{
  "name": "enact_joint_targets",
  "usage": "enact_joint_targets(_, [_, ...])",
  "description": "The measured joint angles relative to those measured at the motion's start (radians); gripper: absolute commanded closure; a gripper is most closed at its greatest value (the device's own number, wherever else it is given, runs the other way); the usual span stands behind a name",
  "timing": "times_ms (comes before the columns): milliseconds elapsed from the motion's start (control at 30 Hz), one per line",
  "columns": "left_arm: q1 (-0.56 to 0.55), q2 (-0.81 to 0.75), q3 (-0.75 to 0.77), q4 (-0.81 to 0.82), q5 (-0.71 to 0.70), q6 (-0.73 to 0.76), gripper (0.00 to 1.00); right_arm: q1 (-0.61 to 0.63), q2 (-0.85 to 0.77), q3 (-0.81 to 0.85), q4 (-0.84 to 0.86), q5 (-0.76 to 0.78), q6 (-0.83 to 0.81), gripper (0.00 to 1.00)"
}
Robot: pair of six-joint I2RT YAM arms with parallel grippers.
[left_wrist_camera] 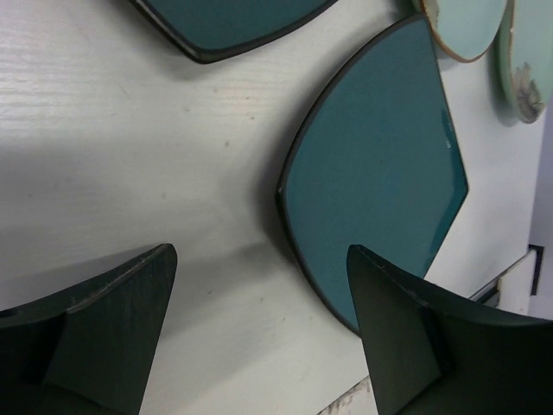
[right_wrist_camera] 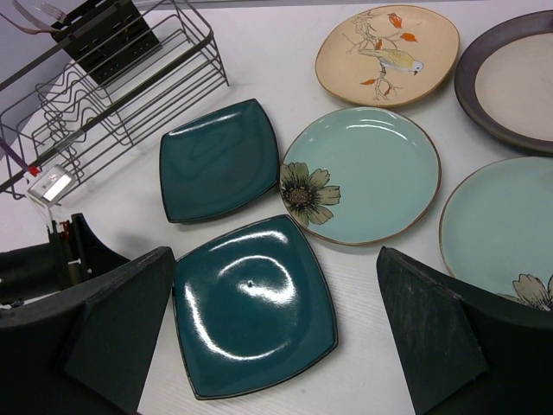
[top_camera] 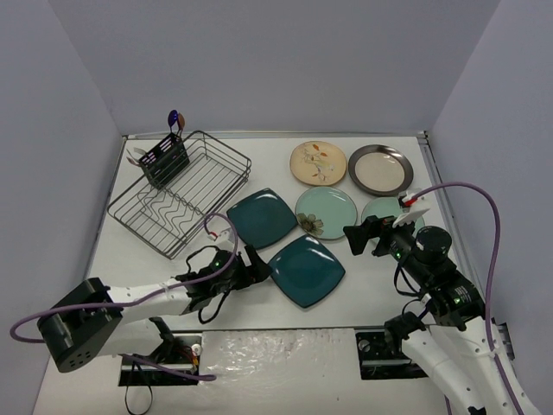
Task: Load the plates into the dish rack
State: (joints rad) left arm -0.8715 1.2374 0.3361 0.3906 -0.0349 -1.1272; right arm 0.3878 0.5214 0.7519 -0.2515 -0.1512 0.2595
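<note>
Six plates lie flat on the table right of the black wire dish rack (top_camera: 177,203). My left gripper (top_camera: 259,268) stands open at the left corner of the nearer teal square plate (top_camera: 306,270); in the left wrist view its right finger (left_wrist_camera: 415,337) overlaps that plate's (left_wrist_camera: 380,173) edge, with bare table between the fingers. The other teal square plate (top_camera: 262,218) lies behind. My right gripper (top_camera: 367,238) hovers open and empty above the plates, partly hiding one mint plate (top_camera: 384,212). The flowered mint plate (top_camera: 327,213), cream floral plate (top_camera: 318,162) and beige dark-rimmed plate (top_camera: 380,169) lie further back.
A dark cutlery holder (top_camera: 164,164) with utensils stands in the rack's far corner. Grey walls close in the table on three sides. The right wrist view shows the rack (right_wrist_camera: 112,95) at upper left and my left arm (right_wrist_camera: 52,259) at its left edge.
</note>
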Motion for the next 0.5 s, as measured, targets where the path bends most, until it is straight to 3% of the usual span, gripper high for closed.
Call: enact_joint_targets(500, [-0.010,0.321,0.007,0.473,0.124,-0.101,0.39,0.000,-0.028,-0.008,0.007,-0.009,0.001,0.00])
